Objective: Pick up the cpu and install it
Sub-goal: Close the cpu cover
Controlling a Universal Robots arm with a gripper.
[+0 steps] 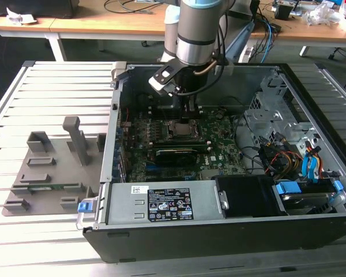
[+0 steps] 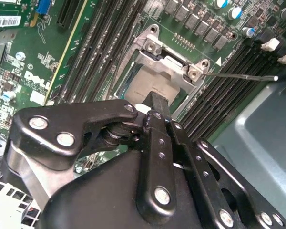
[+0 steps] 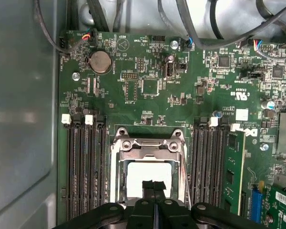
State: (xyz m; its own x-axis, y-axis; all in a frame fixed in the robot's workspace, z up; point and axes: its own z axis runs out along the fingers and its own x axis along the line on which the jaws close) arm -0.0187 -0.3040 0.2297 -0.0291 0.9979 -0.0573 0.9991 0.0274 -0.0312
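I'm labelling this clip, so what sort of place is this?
Probably a robotics or electronics lab: an open computer case sits on a slatted metal table, with cable-strewn wooden benches behind the robot arm.

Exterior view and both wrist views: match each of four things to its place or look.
1 cpu
2 coin battery
3 grey fixture
4 hand

a on the slatted table, outside the case
b round, silver, on the green board
c directly over the socket frame
d lying inside the socket frame

Pairs: 1-d, 2-b, 3-a, 4-c
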